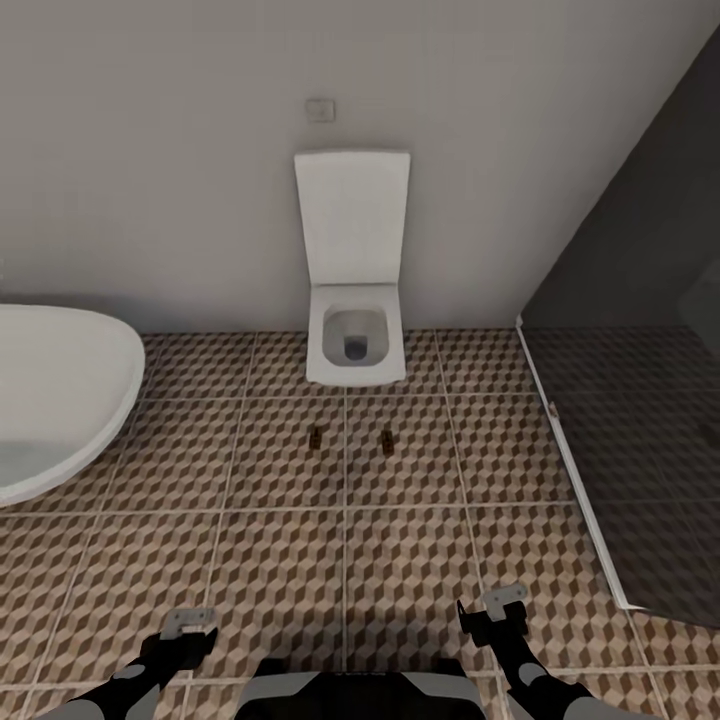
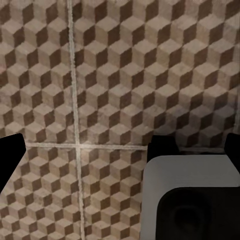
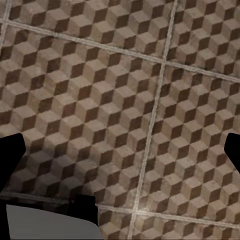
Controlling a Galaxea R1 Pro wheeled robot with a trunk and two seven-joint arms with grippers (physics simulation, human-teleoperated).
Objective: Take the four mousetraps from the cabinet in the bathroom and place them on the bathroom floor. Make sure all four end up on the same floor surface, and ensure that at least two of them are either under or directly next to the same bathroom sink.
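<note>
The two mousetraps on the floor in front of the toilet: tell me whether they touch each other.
Apart. The head view shows the left mousetrap and the right mousetrap with patterned bathroom floor and a grout line between them.

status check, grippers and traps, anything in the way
Left gripper and right gripper open, empty, high over the bathroom floor. Two mousetraps on tiles before the toilet. Nothing between.

Matt cube-patterned bathroom floor [image 1: 400,560] tiles; glossy white toilet [image 1: 354,300] ceramic.
</note>
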